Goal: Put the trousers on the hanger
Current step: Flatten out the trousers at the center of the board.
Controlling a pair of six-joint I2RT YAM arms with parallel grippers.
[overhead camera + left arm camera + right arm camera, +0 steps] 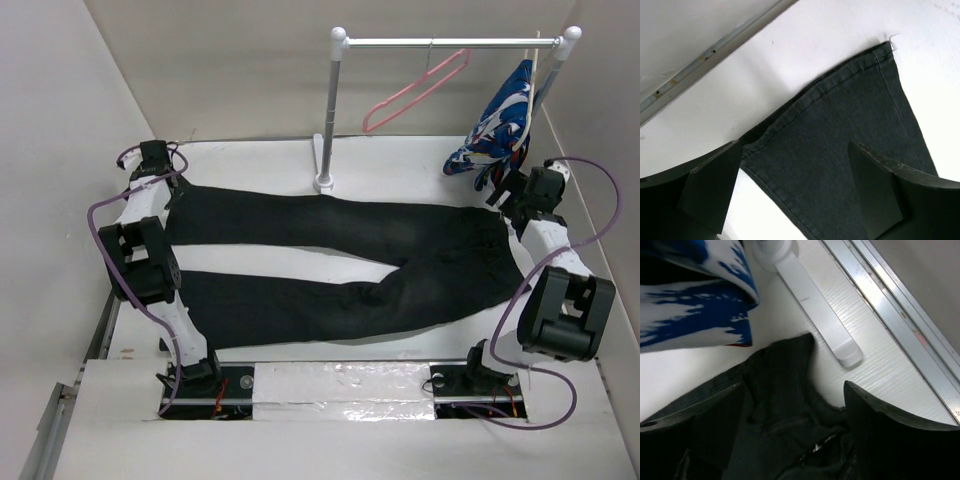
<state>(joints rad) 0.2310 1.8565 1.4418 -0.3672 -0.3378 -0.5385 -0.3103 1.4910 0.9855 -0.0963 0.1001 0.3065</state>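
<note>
The black trousers (350, 260) lie flat across the table, waist to the right and both legs pointing left. The pink hanger (415, 95) hangs by its hook from the rail at the back, with nothing on it. My left gripper (155, 165) hovers over the end of the far leg; in the left wrist view it (795, 165) is open, its fingers straddling the hem (840, 125). My right gripper (505, 190) is at the waist end; in the right wrist view it (795, 405) is open above the bunched waistband (785, 390), holding nothing.
A white-and-silver rail stand (330, 110) rises at the back of the table; its white foot (815, 315) lies just beyond the waistband. A blue-white-red patterned garment (500, 125) hangs from the rail's right end, close to my right gripper. Walls enclose both sides.
</note>
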